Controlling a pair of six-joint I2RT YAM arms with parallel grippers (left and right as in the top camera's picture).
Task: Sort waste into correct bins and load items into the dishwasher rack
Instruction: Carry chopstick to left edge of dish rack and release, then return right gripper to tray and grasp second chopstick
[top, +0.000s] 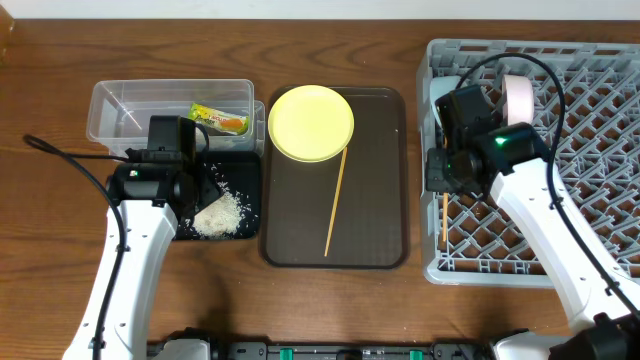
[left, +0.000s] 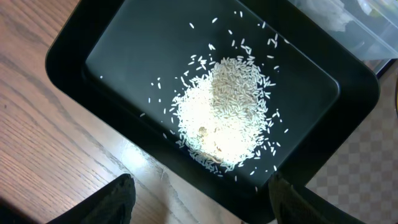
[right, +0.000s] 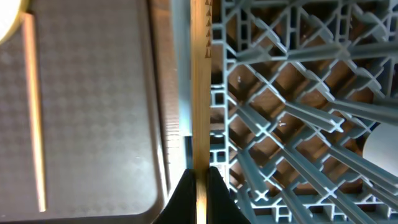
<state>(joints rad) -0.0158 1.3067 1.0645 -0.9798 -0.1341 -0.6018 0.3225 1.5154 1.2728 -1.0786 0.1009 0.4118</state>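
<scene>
Where right claw (right: 199, 182) pinches it, chopstick (right: 199, 93): thin pale wood running ahead beside rack (right: 280, 93); grip hidden overhead; left claw (left: 202, 198) spread above rice (left: 227, 112).

on the desk (top: 60, 60), the container (top: 120, 105) is sitting at the far left, with the wrapper (top: 220, 120) lying inside it toward its right end. the shallow tray (top: 245, 185) is resting just in front of the container, touching it, and the rice (top: 220, 213) is piled in the tray's near half. the serving tray (top: 375, 200) is lying right of both, in the middle. the plate (top: 311, 122) is sitting on its rear left corner, and one chopstick (top: 336, 205) is lying on it from the plate's edge toward the front. the rack (top: 600, 130) is standing at the far right, just beside the serving tray. a bowl (top: 518, 98) is standing near the rack's rear. a second chopstick (right: 200, 93) is lying along the rack's left edge, pinched in the right tool (right: 200, 177).
</scene>
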